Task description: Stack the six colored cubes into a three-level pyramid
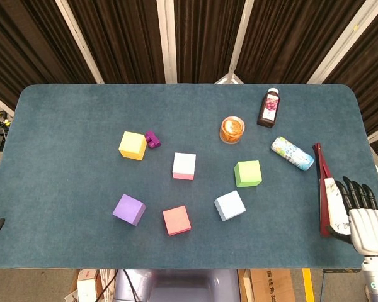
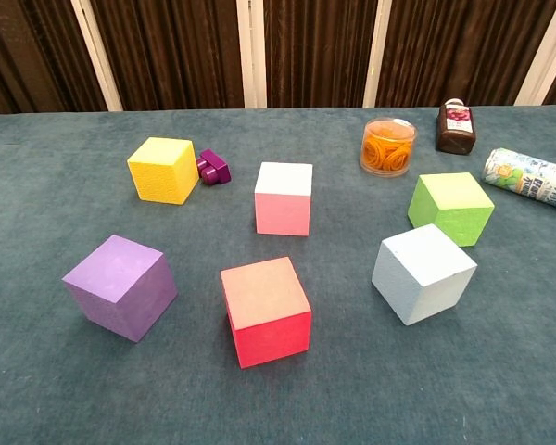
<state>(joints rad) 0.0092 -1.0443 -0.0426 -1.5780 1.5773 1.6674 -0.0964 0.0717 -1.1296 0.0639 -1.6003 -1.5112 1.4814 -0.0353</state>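
From the head view I see all six cubes lying singly on the blue desk (image 1: 63,126), none stacked: the yellow cube (image 1: 132,145) left of centre, the pink cube (image 1: 184,166) at centre, the green cube (image 1: 247,173) to its right, and along the lower row the purple cube (image 1: 128,209), the red cube (image 1: 176,220) and the pale blue cube (image 1: 230,205). A small magenta block (image 1: 153,139) touches the yellow cube. My right hand (image 1: 363,221) sits at the lower right edge of the frame, fingers (image 1: 356,192) extended and apart, holding nothing, just beside a dark red folded fan (image 1: 322,182). At the lower left edge only a dark tip shows; I cannot tell the left hand's state.
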